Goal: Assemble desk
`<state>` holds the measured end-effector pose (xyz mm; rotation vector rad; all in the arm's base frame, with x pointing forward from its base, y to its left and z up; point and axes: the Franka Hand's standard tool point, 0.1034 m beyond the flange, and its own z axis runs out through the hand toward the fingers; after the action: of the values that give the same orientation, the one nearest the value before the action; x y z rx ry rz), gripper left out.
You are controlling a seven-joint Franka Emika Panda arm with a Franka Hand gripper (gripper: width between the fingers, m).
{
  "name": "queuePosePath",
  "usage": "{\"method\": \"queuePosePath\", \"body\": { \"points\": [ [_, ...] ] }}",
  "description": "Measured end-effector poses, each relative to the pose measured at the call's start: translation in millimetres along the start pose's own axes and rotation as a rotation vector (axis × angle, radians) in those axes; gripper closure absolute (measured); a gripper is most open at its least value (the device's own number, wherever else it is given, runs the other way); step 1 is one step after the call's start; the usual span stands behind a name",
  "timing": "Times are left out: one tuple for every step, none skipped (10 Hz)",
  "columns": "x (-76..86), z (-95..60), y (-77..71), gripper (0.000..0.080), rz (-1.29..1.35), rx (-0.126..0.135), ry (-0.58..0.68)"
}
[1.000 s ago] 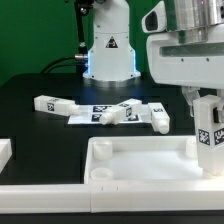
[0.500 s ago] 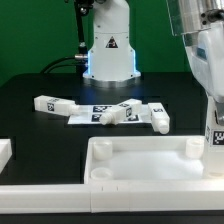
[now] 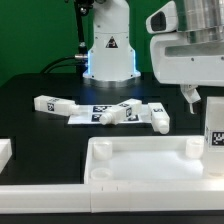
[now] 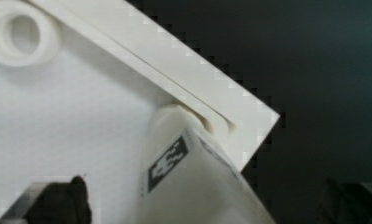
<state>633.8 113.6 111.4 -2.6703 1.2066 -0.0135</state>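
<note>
1. Open: bulky white two-finger claw point(image 4: 209, 203), dark fingertips point(image 4: 58, 200) spread wide to either side of a white square-post plastic leg point(image 4: 192, 165) bearing a black-and-white tag, a gap on each side, nothing gripped.
2. Leg upright at a corner of the large white plastic tray-like tabletop point(image 3: 140, 150), at the exterior view's right edge, lower end at a round corner socket.
3. Tabletop flat on the matte black table point(image 3: 35, 125), raised rim upward, closest to the exterior camera.
4. Beyond it, white loose legs point(image 3: 155, 116) lying on and beside the thin white marker board point(image 3: 82, 118), one off toward the exterior view's left.
5. Around: plain green backdrop point(image 3: 30, 40), white robot base point(image 3: 108, 50) with a blue glow, a thin black cable point(image 3: 60, 62), a white block point(image 3: 5, 150) at the exterior view's left edge.
6. Wrist view alone: both fingertips, the gaps beside the leg. Exterior view alone: loose legs, board, room, with only one finger visible.
</note>
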Motion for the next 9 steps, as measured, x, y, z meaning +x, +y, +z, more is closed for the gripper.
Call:
{"method": "queuePosePath", "body": {
  "points": [
    [0.5,0.2,0.5,0.0151,-0.074,-0.002,0.001],
    [1.6,-0.2,0.9,0.015,-0.183,-0.007,0.005],
    [4.3,-2.3,0.5,0.015,-0.414,-0.048,0.017],
    [6.7,-3.3,-3.8,0.015,-0.58,-0.066,0.03],
    [4.8,-2.3,-4.2,0.015,-0.462,-0.051,0.024],
    [5.4,-2.4,-3.7,0.0267,-0.468,-0.052,0.025],
    [5.1,-2.3,-3.9,0.0267,-0.444,-0.051,0.025],
    [4.7,-2.2,-4.2,0.04,-0.37,-0.049,0.026],
    [6.6,-1.9,-0.8,0.0505,-0.278,-0.054,0.026]
  ]
}}
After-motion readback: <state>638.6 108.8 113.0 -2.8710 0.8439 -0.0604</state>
